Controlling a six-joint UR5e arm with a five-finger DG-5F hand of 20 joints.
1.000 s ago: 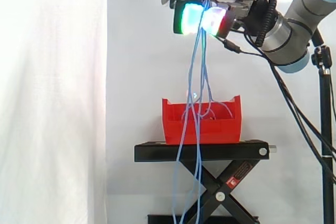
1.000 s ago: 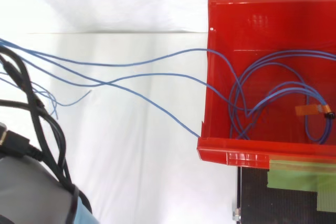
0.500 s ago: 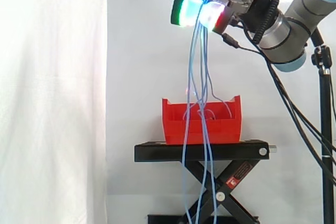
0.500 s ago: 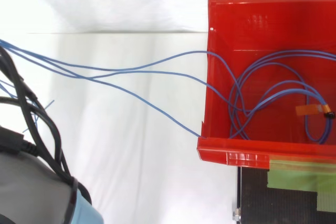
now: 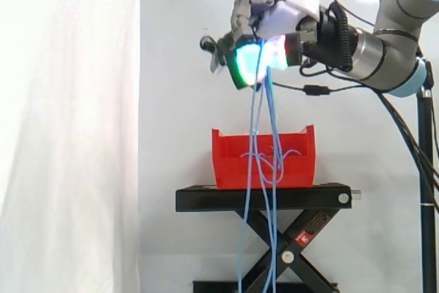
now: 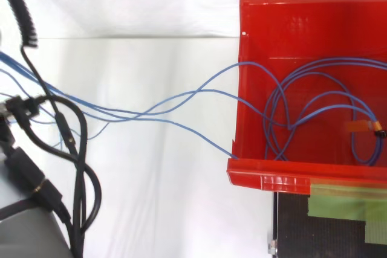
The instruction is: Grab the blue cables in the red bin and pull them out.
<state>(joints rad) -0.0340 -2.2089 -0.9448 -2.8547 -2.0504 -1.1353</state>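
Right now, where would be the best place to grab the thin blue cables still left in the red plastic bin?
Probably the bunched loops of the thin blue cables, where several strands cross, coming straight down through the open top of the red plastic bin: its walls block the sides.

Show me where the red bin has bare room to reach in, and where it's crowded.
Free: in the red bin, the bare strip along its upper wall in the top view. Crowded: blue cables loop across the middle and lower part, and strands cross the left wall to the hand.
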